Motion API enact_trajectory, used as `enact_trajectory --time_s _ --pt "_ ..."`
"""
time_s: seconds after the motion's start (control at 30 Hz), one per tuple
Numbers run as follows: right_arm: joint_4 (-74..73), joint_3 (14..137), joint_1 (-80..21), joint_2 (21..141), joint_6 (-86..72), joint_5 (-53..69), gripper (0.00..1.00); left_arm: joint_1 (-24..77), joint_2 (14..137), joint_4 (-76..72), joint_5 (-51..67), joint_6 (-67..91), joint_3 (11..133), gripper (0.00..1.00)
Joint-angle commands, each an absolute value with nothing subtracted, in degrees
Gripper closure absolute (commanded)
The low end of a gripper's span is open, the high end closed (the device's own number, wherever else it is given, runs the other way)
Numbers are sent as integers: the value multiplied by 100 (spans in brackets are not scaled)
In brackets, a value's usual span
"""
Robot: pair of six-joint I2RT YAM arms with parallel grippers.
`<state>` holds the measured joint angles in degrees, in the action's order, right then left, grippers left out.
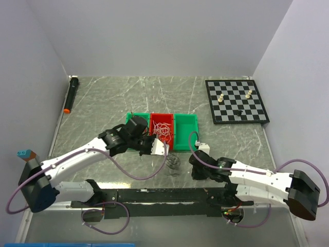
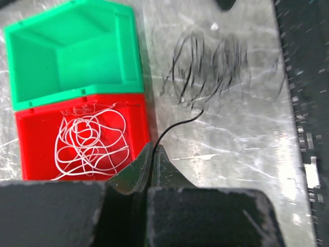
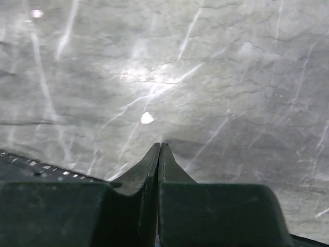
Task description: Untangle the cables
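- Separation step: loose tangle of thin black wires [image 2: 211, 67] hangs above the grey marbled tabletop [image 2: 247, 154], just beside the red plastic bin [image 2: 36, 128] holding coiled white wires [image 2: 92, 141].
- Left gripper [image 2: 154, 150] is pinched on one black strand [image 2: 177, 123]; a slow pull away from the tangle seems called for next.
- Right gripper [image 3: 160, 148] is closed and empty, as only its own wrist view shows; from overhead the strand is too fine to see.

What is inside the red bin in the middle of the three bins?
The red bin holds a loose bundle of white cables on its floor. Its near part is hidden behind the left gripper, which pinches a black cable.
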<state>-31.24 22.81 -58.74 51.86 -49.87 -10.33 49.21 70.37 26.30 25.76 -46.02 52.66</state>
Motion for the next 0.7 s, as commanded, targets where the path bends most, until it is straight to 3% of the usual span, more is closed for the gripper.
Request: enact_trajectory --time_s 0.0,0.17,0.37,0.57,0.63,0.67 --pt "-3005 2452 -5880 5449 -5088 -1336 100 4948 6549 2987 2840 -4315 5721 99" --pt "-3410 2417 -5880 5292 -5457 -1608 100 4686 6083 3585 2119 -5149 6546 99" --pt "-2894 2452 -5889 4782 -5073 -1653 100 4465 5907 3727 2688 -4440 7313 99" --pt "-1287 2137 -5897 3264 -4036 -1144 58 4474 5722 2709 2804 -3500 7049 99" --pt "-427 1873 -5906 2649 -3745 -872 32 4482 5792 2287 2786 -3104 7058 99" --pt "-39 1742 -5906 2402 -3579 -740 12 4491 5844 2137 2838 -2989 7092 99"
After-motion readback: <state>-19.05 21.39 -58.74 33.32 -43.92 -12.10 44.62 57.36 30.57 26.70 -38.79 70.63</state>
